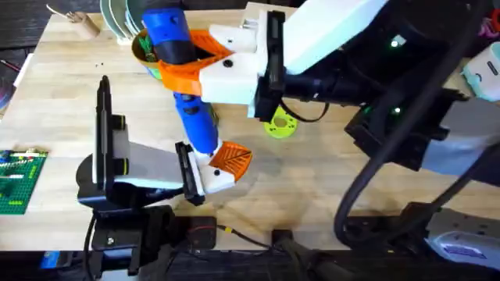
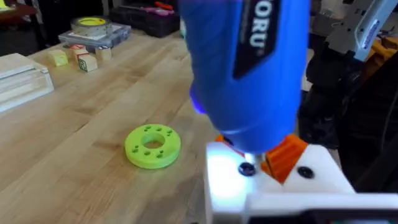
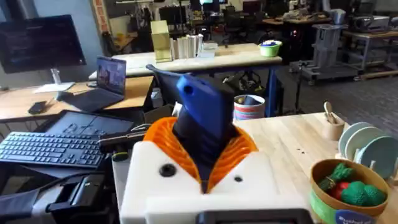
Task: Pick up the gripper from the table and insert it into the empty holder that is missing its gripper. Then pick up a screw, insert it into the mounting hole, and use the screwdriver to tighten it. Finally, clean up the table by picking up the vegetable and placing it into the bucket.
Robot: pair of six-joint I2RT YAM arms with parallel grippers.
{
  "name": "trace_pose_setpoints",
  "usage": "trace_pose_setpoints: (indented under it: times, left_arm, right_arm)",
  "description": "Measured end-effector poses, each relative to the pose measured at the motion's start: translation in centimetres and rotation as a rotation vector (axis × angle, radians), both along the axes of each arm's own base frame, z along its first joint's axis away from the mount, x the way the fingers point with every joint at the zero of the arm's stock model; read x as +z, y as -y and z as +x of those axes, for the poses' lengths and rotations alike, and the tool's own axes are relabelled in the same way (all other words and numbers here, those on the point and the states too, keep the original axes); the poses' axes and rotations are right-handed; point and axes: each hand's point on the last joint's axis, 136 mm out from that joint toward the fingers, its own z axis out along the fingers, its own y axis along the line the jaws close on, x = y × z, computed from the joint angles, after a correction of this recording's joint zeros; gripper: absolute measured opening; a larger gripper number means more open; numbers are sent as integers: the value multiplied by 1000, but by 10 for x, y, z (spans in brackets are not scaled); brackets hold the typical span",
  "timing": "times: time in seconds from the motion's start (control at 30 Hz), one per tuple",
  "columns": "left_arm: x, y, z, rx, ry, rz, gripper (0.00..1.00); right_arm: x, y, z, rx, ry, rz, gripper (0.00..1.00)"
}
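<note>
The right gripper (image 1: 205,61) pinches the screwdriver (image 1: 181,74), its bit on the screw in the left gripper's own finger; tilt could strip it.

One blue screwdriver (image 1: 181,70) is in view. One lime-green disc with holes (image 1: 279,125) lies on the counter (image 1: 312,172), to the right of the screwdriver. One bucket (image 3: 345,190) stands by the screwdriver's upper end, holding one red toy piece (image 3: 328,186) and at least one green toy piece (image 3: 357,193). Two tools appear: the right tool (image 1: 191,58) and the left tool (image 1: 223,164).
</note>
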Motion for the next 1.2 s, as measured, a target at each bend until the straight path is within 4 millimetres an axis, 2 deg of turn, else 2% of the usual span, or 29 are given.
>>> trace_pose_setpoints:
  times: [0.37,0.6,1.2]
  left_arm:
    - [0,0,0,0,0,0,3]
    - [0,0,0,0,2,0,3]
    - [0,0,0,0,3,0,3]
  right_arm:
    - [3,7,10,-25,9,8,27]
    - [12,9,7,-14,25,42,27]
    - [9,6,3,7,-15,36,27]
